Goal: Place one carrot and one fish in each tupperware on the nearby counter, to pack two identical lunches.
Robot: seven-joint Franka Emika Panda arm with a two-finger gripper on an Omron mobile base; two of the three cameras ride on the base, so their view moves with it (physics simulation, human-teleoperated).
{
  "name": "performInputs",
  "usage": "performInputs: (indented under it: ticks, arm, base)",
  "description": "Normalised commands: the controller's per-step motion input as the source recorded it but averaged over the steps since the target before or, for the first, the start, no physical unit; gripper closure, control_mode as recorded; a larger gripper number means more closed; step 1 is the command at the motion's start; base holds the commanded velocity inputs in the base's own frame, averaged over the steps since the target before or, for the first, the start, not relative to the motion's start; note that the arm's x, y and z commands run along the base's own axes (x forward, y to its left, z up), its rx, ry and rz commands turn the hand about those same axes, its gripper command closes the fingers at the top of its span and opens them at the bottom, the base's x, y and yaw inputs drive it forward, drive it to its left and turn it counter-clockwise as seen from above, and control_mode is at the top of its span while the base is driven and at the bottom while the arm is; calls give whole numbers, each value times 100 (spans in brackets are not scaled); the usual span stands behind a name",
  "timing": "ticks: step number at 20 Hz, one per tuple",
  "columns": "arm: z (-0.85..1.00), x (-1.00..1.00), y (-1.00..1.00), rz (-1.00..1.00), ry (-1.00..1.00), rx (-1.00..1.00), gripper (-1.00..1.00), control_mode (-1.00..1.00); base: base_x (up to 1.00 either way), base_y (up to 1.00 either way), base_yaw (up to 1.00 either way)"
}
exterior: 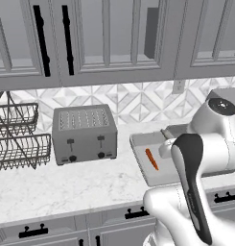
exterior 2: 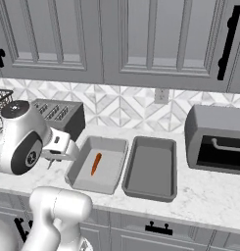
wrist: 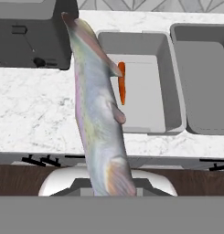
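Holding 1 fish (wrist: 97,114) by its tail between my fingers, hanging ahead of them above the surface (wrist: 35,109); slim, slippery, limp. Carrot (wrist: 122,83) lies beyond in the tupperware (wrist: 173,98).

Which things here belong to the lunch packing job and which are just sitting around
Job:
carrot, lying in the left tupperware
right tupperware, holding nothing
fish, held in the gripper
counter

Just there:
toaster
wire rack
dark appliance at the counter's right end
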Motion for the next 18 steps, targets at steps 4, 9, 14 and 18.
performInputs:
  ticks: [4,9,14,18]
  arm:
    - [0,0,0,0,0,0,100,100]
    - [-17,39,-31,-7,1,2,100,-100]
    - [-31,81,-42,-12,9,7,100,-100]
    - [-48,100,-21,-11,9,4,100,-100]
  base:
    - [34,-4,0]
    - [0,0,0]
    - [0,0,0]
    - [0,0,0]
